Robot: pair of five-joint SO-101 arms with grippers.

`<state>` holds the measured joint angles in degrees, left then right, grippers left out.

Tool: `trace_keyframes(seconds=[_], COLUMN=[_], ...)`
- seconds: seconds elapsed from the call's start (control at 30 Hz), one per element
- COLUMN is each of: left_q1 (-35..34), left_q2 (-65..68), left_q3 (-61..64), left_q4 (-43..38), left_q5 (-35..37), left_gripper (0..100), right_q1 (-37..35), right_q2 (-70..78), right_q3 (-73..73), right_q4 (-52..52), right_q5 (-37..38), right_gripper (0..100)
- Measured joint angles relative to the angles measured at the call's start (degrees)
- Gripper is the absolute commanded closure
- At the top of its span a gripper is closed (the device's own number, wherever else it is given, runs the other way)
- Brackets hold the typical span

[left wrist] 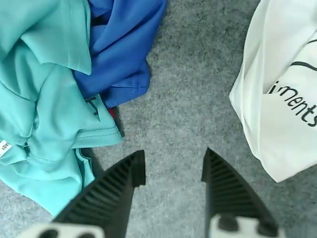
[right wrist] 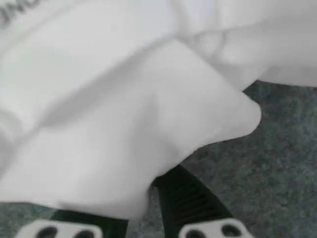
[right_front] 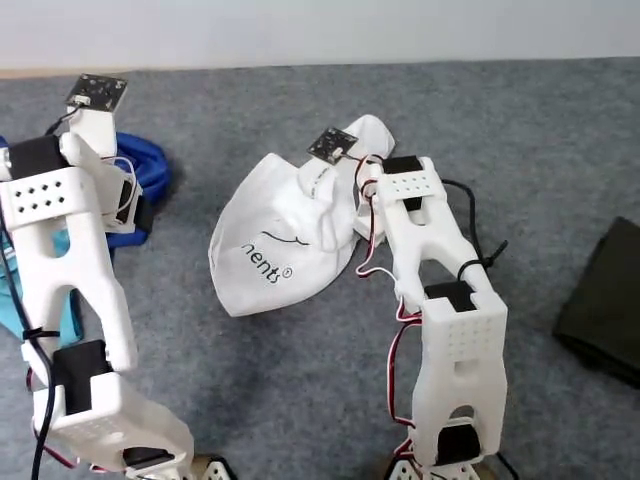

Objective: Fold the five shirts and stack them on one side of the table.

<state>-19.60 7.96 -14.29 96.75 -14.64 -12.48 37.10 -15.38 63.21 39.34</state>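
Where it lies crumpled, white shirt (right_front: 268,232), black lettering, folds bunched.

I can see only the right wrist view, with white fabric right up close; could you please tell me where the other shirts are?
Observer: A crumpled blue fabric shirt and a teal fabric shirt lie together at the table's left side, by the left arm.
Operator: Is the left gripper holding either?
Observer: No. The left gripper hangs with its fingers open over the bare grey carpeted table, between the teal shirt and the white printed shirt.
Operator: Anything on the right side?
Observer: A dark folded cloth lies at the right edge.
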Motion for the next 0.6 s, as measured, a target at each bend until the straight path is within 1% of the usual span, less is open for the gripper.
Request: trace_keyframes(seconds=[0.1, 0.2, 0.37, 0.6], left_q1=[0.26, 2.46, 9.23, 18.2], left_q2=[0.0, 0.0, 0.0, 0.0], left_q3=[0.88, 3.6, 9.58, 12.57], left_q4=[0.0, 0.0, 0.0, -0.35], left_q5=[0.0, -0.09, -3.78, -7.21], left_gripper=[81, 81, 81, 81], right_q1=[1.14, 2.73, 7.38, 15.74], right_q2=[0.0, -0.88, -4.13, -7.47], right_q3=[-2.02, -5.71, -10.2, -10.73], right_q4=[3.08, 6.86, 12.13, 18.46], right_q5=[0.0, 0.0, -0.18, -0.18], right_gripper=[98.7, 98.7, 98.7, 98.7])
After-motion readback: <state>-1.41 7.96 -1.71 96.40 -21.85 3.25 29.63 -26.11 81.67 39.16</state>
